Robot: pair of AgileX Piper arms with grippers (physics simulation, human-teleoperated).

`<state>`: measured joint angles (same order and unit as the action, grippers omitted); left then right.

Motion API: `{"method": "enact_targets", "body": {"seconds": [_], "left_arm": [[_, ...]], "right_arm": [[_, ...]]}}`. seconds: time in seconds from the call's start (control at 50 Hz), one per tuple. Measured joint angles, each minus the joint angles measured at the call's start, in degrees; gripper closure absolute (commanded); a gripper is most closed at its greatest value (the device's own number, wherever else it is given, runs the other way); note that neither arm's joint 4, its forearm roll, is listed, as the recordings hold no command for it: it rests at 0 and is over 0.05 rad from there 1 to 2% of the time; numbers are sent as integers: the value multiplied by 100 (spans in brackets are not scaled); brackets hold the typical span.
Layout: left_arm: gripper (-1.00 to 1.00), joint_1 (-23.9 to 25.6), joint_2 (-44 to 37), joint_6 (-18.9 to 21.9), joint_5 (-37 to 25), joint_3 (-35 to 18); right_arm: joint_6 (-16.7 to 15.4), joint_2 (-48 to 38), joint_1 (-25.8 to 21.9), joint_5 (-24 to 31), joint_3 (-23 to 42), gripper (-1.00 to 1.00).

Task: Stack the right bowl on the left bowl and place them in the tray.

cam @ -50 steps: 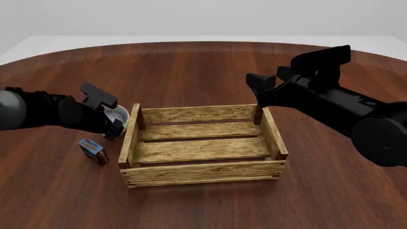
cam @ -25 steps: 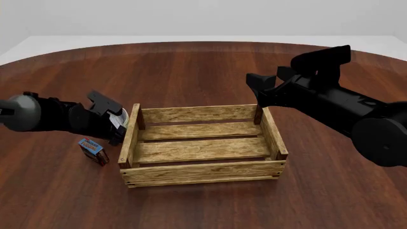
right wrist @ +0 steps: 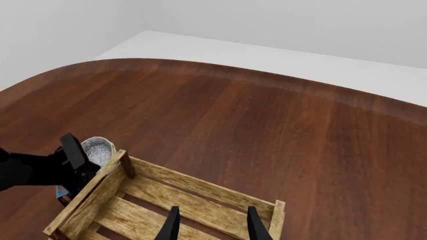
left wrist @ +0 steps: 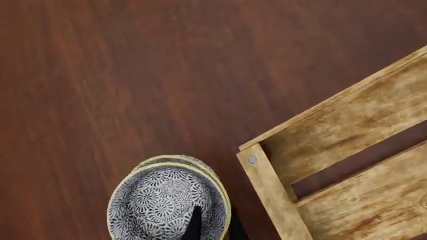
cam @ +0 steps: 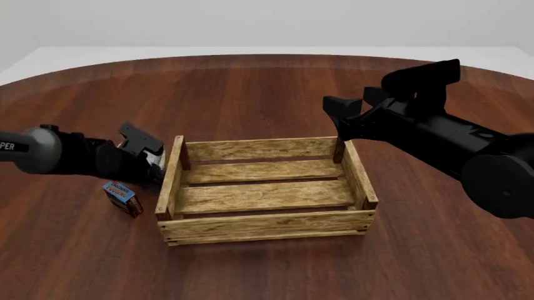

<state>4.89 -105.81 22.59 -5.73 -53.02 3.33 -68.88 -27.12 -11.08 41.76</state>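
Stacked bowls: just outside tray, at its corner post. Left gripper: pinching the rim. Right gripper: parted, empty, above tray. Advice: lift clear of the wall before crossing inward.

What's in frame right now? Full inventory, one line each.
Round dark red-brown wooden table: one, under everything.
Light-wood slatted tray: one, table centre, nothing inside it.
Grey-patterned bowls with yellow-green rims: two nested, on the table just outside the tray's far-left corner.
Small blue-and-red box: one, on the table left of the tray, nearer than the bowls.
Left tool: black, fingers straddling the stack's rim, one inside, one outside; grip unclear.
Right tool: black, open, raised over the tray's far-right corner, holding nothing.
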Motion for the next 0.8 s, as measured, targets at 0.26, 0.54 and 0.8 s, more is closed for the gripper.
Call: {"method": "enact_targets", "body": {"seconds": [0.26, 0.54, 0.8], "left_arm": [[100, 21, 48, -109, 32, -47], [100, -147, 292, -111, -146, -45], [100, -305, 719, -129, -428, -232]], "right_arm": [[0, 0, 0, 0, 0, -100], [0, 0, 0, 0, 0, -100], [0, 0, 0, 0, 0, -100]]}}
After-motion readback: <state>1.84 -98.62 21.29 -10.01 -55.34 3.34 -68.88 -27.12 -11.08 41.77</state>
